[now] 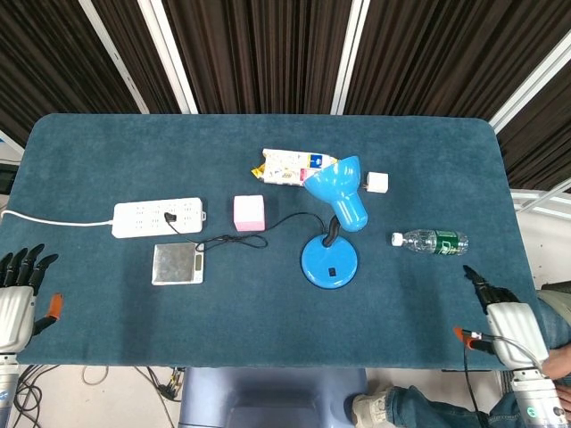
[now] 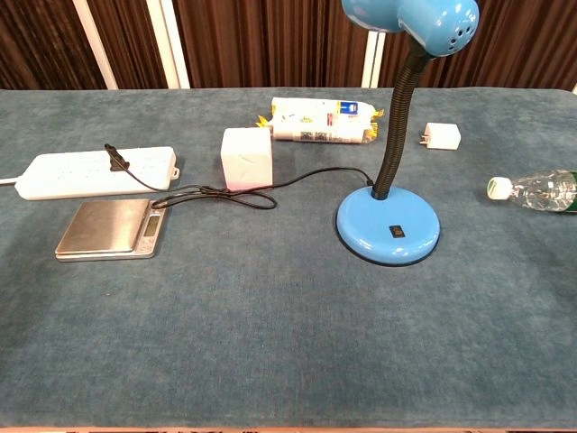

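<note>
Both our hands empty, fingers apart: right hand (image 1: 504, 312) near bottle (image 1: 431, 241), left hand (image 1: 18, 294) idle. Risk: bottle rolls w/ a nudge.

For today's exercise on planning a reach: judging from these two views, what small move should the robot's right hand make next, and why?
Probably a short reach forward and inward toward the water bottle. The right hand sits over the table's near right corner, holding nothing, fingers pointing roughly at the bottle, which lies on its side and is the nearest thing to it. The left hand hovers over the near left corner, far from everything.
</note>
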`<state>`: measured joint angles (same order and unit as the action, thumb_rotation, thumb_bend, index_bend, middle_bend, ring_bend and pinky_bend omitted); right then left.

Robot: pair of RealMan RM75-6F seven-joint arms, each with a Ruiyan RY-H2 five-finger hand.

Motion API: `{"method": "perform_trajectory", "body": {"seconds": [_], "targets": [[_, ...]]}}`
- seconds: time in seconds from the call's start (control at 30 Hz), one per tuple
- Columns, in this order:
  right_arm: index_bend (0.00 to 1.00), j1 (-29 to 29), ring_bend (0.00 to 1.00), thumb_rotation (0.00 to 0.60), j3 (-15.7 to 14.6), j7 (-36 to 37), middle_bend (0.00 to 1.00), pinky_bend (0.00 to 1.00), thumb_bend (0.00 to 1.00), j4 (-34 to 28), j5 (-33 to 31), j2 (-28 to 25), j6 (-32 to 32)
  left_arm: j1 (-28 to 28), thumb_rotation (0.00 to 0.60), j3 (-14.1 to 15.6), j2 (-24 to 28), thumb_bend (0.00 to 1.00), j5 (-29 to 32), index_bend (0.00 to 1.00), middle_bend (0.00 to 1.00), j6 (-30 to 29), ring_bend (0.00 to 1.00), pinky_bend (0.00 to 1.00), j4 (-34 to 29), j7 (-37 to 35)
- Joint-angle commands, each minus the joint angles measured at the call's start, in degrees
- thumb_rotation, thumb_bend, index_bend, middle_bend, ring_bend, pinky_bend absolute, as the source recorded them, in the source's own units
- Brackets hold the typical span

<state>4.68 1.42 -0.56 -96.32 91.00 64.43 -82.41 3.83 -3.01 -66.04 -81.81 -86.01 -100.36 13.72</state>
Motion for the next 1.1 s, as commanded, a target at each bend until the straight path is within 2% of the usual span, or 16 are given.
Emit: {"method": "perform_trajectory", "body": {"seconds": [0.03,0.27,0.5,0.77,1.1], "targets": [[0.00,3.32,0.50,0.600,-0.22,-1.34,0.40,0.45,0.38,-1.96,0.82,-0.41,5.04,0.04,0.600,0.01,-0.01,0.46,-0.02,0.17,0.04,0.04,0.00,0.00,-0.05,0.03],[0.00,9.50,0.60,0.600,1.67,-5.96,0.50,0.55,0.50,-6.00,-2.91,1.29,14.92,-0.02,0.600,-0.01,0.13,0.46,0.27,0.17,0.04,0.14,0.00,0.00,-0.33,-0.24],[0.00,14.66,0.64,0.600,3.79,-11.97,0.53,0.64,0.58,-6.99,-10.56,6.50,22.98,0.01,0.600,0.09,0.27,0.46,0.42,0.17,0.04,0.44,0.00,0.00,-0.50,-0.42],[0.00,19.29,0.64,0.600,5.67,-20.89,0.54,0.71,0.62,-6.39,-20.68,12.18,26.87,0.06,0.600,0.01,0.48,0.46,0.74,0.17,0.04,0.67,0.00,0.00,-0.58,-0.77],[0.00,23.28,0.64,0.600,5.75,-25.66,0.54,0.78,0.62,-4.04,-28.01,16.73,28.27,0.03,0.600,-0.04,0.49,0.46,0.97,0.17,0.04,0.63,0.00,0.00,-0.65,-0.77]]}}
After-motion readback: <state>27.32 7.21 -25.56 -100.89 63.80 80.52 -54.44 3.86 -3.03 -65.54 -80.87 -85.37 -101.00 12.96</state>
